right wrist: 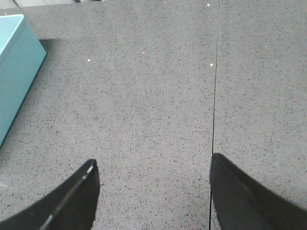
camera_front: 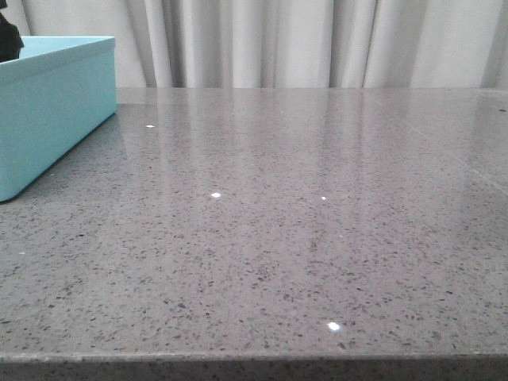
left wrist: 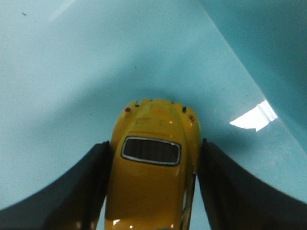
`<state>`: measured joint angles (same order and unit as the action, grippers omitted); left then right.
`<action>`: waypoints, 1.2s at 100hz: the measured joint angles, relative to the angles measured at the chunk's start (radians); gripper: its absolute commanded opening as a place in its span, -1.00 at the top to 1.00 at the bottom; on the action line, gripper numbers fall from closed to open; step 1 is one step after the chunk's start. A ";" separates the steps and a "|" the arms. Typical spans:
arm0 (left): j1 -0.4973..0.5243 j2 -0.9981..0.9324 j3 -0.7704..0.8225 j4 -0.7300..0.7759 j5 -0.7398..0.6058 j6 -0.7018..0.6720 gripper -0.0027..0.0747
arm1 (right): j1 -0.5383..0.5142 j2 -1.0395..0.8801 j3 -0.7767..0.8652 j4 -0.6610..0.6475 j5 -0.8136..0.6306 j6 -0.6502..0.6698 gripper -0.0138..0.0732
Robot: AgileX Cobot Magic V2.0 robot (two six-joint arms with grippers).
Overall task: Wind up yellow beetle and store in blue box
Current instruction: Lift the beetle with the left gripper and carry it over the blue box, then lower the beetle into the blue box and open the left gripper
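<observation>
Front view gives us a polished grey speckled stone bench [camera_front: 270,238] running back to a wall of pale pleated curtains [camera_front: 302,40]; small bright glints of overhead light dot the surface, and the curtain folds reflect faintly in its far half. We see the blue box [camera_front: 51,111] standing at the far left corner of the bench, its rim slightly overhanging its plain matte sides, and a dark part of our left arm [camera_front: 8,36] showing just above that rim at the picture's edge. From the left wrist camera, our left gripper [left wrist: 152,177] is inside the box, its two dark fingers [left wrist: 225,191] pressed against the sides of the yellow beetle [left wrist: 153,167], clamped on it; the car's roof, dark window and small red lights face the camera, with the smooth turquoise floor and one wall of the box behind it and a patch of reflected light on that floor. Whether the wheels touch the floor we cannot tell. From the right wrist camera, our right gripper [right wrist: 151,191] hangs over bare bench with its fingers spread wide apart and nothing between them; a thin straight seam [right wrist: 214,96] runs across the stone, and the box sits off to one side, well apart from the fingers.
</observation>
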<state>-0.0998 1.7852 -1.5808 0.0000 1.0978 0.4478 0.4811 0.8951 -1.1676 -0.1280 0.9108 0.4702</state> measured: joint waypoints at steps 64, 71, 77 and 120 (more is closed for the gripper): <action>0.000 0.000 0.023 0.000 -0.031 0.000 -0.23 | 0.000 0.000 0.000 0.006 0.000 0.000 -0.46; 0.000 -0.004 0.023 0.000 -0.031 0.000 -0.19 | 0.000 0.000 0.000 0.006 0.000 0.000 -0.46; 0.000 -0.019 0.024 0.000 -0.034 0.000 -0.10 | 0.000 -0.002 0.000 0.006 0.000 -0.007 -0.46; 0.000 -0.299 0.025 -0.037 -0.078 -0.032 0.95 | 0.000 -0.146 0.008 -0.077 0.002 -0.056 0.50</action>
<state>-0.0998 1.4858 -1.5561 -0.0371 1.0197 0.4162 0.4811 0.7496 -1.1601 -0.2045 0.9127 0.4140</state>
